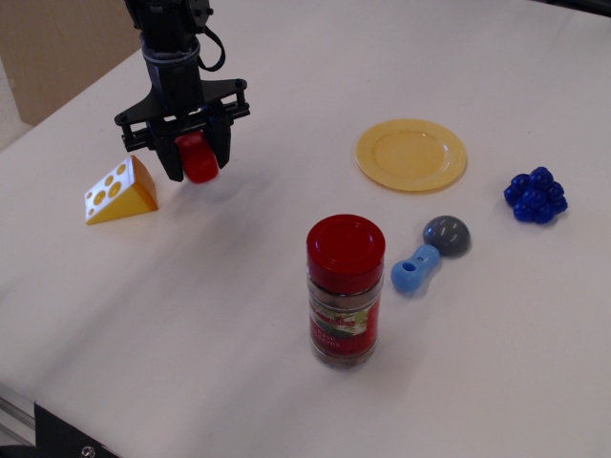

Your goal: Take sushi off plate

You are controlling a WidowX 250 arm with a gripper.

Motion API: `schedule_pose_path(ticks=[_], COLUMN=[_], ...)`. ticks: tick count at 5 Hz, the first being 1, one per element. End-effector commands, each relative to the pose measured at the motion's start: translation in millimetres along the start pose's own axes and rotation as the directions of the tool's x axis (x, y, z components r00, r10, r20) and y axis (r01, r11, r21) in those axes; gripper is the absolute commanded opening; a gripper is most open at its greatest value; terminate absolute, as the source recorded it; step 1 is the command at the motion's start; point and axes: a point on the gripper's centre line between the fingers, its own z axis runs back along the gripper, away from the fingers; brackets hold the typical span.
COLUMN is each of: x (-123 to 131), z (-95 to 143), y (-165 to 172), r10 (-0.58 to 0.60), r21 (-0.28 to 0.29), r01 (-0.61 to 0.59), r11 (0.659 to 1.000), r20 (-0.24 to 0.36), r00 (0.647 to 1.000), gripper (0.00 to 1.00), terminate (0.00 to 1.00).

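Note:
My gripper [198,162] is shut on the sushi [200,159], a small glossy red piece held between the black fingers just above the table. It hangs at the left, right beside the cheese wedge. The yellow-orange plate [411,154] lies bare at the upper right, far from the gripper. The sushi's white base is hidden by the fingers.
An orange cheese wedge [120,191] sits left of the gripper. A red-lidded spice jar [345,291] stands in the middle front. A blue and grey toy [430,252] and a blue berry cluster [536,195] lie at the right.

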Motion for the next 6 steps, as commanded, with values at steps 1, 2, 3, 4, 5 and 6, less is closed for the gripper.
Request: schedule_pose_path(ticks=[1, 2, 3, 4, 5, 6], x=[7.2, 8.9, 13.3, 15.6, 15.6, 15.6], z=[13.4, 26.6, 54.3, 76.7, 76.7, 76.7], y=[-8.2, -8.3, -11.6, -19.3, -19.3, -19.3], r10=[-0.063, -0.056, -0.050, -0.086, -0.086, -0.086], r21=[-0.017, -0.020, -0.053, -0.092, -0.092, -0.092], r01=[0.063, 0.057, 0.055, 0.101, 0.101, 0.101], r11=[0.998, 0.998, 0.997, 0.991, 0.991, 0.991], r20=[0.020, 0.039, 0.104, 0.153, 0.153, 0.153], r00=[0.998, 0.998, 0.993, 0.984, 0.984, 0.984], gripper=[1.00, 1.00, 1.00, 1.00, 1.00, 1.00], terminate=[0.00, 0.00, 0.00, 0.00, 0.00, 1.00])
